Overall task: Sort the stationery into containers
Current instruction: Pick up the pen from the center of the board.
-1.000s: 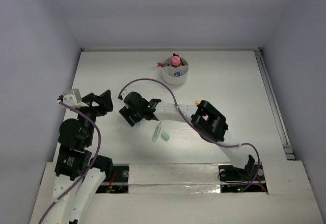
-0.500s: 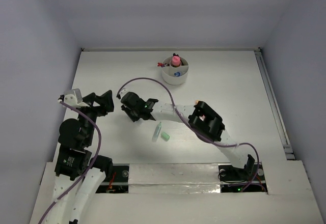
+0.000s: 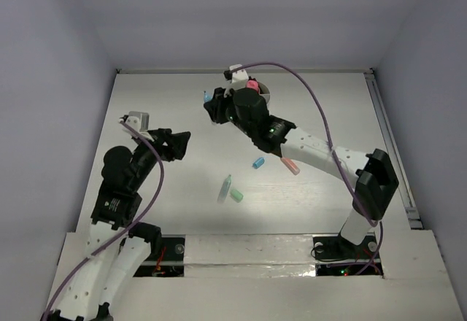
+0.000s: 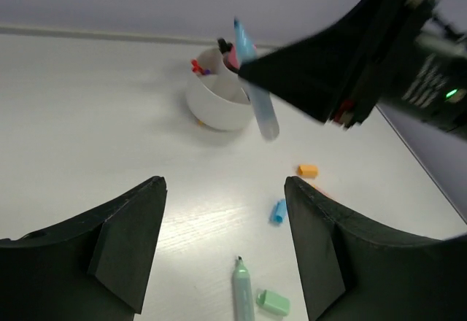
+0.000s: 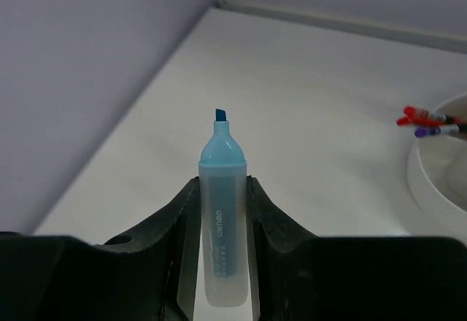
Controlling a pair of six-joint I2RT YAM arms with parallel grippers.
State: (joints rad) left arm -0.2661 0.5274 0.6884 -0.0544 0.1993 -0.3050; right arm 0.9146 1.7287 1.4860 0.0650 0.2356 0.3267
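My right gripper is shut on an uncapped blue highlighter and holds it in the air just left of the white cup, which the arm partly hides. In the right wrist view the highlighter stands tip-up between the fingers, with the cup rim at the right. My left gripper is open and empty over the table's left middle. In the left wrist view the cup holds red and pink pens. A green highlighter, its green cap, a blue cap and an orange piece lie on the table.
In the top view the green highlighter and green cap lie at the table's near middle. The blue cap and a pink-orange piece lie beside the right forearm. Walls enclose the table on three sides.
My right arm has swung from the table's middle left up to beside the cup, carrying the blue highlighter. The blue cap and the pink-orange piece have come into view. My left gripper has moved right.
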